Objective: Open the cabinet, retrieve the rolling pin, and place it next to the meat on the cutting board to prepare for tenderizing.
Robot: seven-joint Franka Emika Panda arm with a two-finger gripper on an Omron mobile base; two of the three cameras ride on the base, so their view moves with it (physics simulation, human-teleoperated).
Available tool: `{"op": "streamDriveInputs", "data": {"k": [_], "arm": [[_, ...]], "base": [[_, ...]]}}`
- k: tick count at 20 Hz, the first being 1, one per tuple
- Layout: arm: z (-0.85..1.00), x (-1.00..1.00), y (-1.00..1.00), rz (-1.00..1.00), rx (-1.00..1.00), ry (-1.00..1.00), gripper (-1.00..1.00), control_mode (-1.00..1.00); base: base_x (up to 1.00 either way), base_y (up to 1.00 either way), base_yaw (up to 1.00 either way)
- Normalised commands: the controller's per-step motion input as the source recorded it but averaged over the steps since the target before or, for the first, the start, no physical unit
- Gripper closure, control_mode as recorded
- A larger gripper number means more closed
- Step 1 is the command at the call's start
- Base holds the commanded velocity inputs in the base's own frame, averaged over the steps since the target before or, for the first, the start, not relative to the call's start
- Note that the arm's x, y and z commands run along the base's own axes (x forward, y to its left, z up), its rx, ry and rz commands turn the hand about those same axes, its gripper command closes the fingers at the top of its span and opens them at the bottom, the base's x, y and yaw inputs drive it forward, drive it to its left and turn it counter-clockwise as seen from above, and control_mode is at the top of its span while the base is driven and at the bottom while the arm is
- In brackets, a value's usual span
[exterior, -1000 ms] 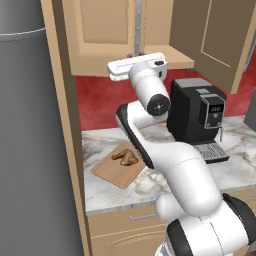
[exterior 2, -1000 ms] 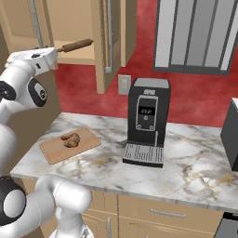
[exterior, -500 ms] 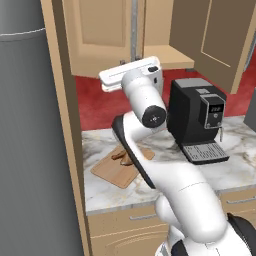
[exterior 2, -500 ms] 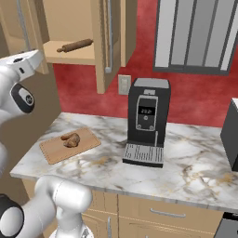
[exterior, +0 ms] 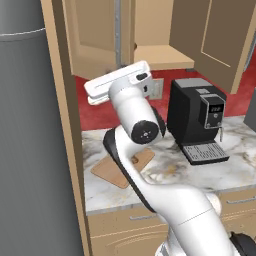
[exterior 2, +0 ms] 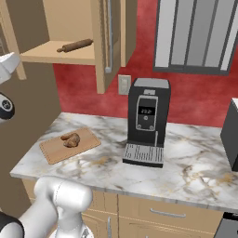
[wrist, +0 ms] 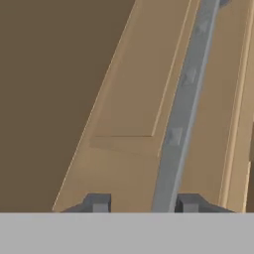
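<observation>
The cabinet (exterior 2: 69, 28) stands open, and the rolling pin (exterior 2: 74, 45) lies on its shelf. In the hand view my gripper (wrist: 144, 203) is open, its fingertips (wrist: 96, 202) either side of the left door's silver handle (wrist: 181, 114) with a gap only on the left. My hand (exterior: 117, 82) hangs just below that left door (exterior: 95, 40). Down on the counter the meat (exterior 2: 70, 139) rests on the cutting board (exterior 2: 53, 151), which is partly behind my arm in the left base view (exterior: 112, 172).
A black coffee machine (exterior 2: 146, 121) stands on the marble counter (exterior 2: 195, 162) right of the board. The right cabinet door (exterior: 220, 40) is swung wide open. A tall grey fridge (exterior: 30, 150) and a wooden side panel (exterior: 67, 125) close off the left.
My hand has moved left and a little down, sliding to the left edge of the right base view. The rolling pin, board and meat have stayed put.
</observation>
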Motion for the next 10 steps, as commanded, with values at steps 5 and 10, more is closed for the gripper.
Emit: {"op": "streamDriveInputs", "data": {"k": [5,10], "arm": [[0.00,-0.22,0.02,0.03,0.01,-0.04,-1.00,-1.00],[0.00,-0.81,-0.13,0.08,0.07,-0.17,-1.00,-1.00]], "base": [[0.00,0.00,0.00],[0.00,0.00,0.00]]}}
